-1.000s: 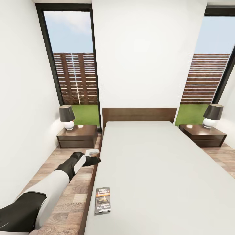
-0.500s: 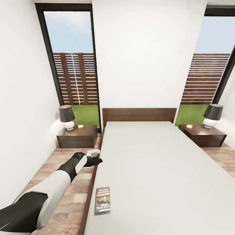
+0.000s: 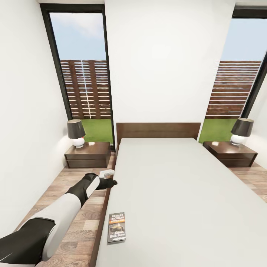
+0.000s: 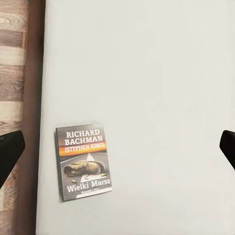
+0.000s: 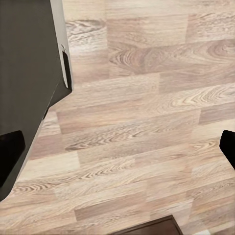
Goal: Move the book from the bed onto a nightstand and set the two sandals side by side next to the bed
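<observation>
Book untouched near the bed's left edge, left pincer spread above it

Risk is judged first. The thin dark grey paperback book (image 3: 116, 227) lies flat on the smooth light grey mattress of the large low bed (image 3: 178, 193), close to the mattress edge and the dark brown wooden frame. A thin cover lying flush on a soft surface offers little for fingertips to catch, so a descent that is off-centre could slide the book sideways and tip it over the edge onto the wood plank floor (image 3: 79, 218). The left pincer (image 3: 109, 181) is seen extended over the frame further up the bed than the book, so a reach back toward the book is judged necessary. In the left wrist view its fingertips (image 4: 10, 152) stand wide apart with nothing between them. The right pincer (image 5: 117, 152) is likewise spread, pointing at bare floor. The glossy dark brown nightstand (image 3: 89, 154) stands well apart from the book, beside the headboard, and carries a lamp with a dark shade (image 3: 76, 133) that could be struck during placement.

Readable on the cover: "RICHARD BACHMAN", "(STEPHEN KING)" on the orange band, and "Wielki Marsz" below.
</observation>
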Available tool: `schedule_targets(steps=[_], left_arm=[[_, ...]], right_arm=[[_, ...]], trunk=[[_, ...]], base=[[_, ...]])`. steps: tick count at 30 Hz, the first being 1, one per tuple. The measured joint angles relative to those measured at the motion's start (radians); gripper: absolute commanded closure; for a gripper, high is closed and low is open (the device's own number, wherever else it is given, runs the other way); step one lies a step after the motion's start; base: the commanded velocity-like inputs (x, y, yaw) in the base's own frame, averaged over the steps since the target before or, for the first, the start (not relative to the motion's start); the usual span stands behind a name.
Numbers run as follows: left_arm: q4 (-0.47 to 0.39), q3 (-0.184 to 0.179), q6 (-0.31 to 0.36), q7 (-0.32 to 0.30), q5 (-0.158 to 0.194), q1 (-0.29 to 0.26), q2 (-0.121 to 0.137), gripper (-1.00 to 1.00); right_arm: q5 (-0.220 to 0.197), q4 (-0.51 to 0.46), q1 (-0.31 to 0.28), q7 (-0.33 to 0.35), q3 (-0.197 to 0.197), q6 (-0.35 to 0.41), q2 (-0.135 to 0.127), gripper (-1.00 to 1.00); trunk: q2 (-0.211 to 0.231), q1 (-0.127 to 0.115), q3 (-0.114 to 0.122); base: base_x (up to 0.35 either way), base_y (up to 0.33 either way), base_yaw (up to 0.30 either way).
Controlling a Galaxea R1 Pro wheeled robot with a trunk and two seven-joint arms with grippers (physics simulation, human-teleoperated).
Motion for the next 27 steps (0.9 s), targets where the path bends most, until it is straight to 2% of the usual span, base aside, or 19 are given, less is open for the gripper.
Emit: schedule_targets(steps=[27], left_arm=[[0.0, 0.0, 0.001, 0.0, 0.0, 0.0, -0.001, -1.0]], right_arm=[[0.0, 0.001, 0.006, 0.005, 0.0, 0.001, 0.002, -1.0]], trunk=[[0.0, 0.0, 0.0]], base=[[0.0, 0.0, 0.0]])
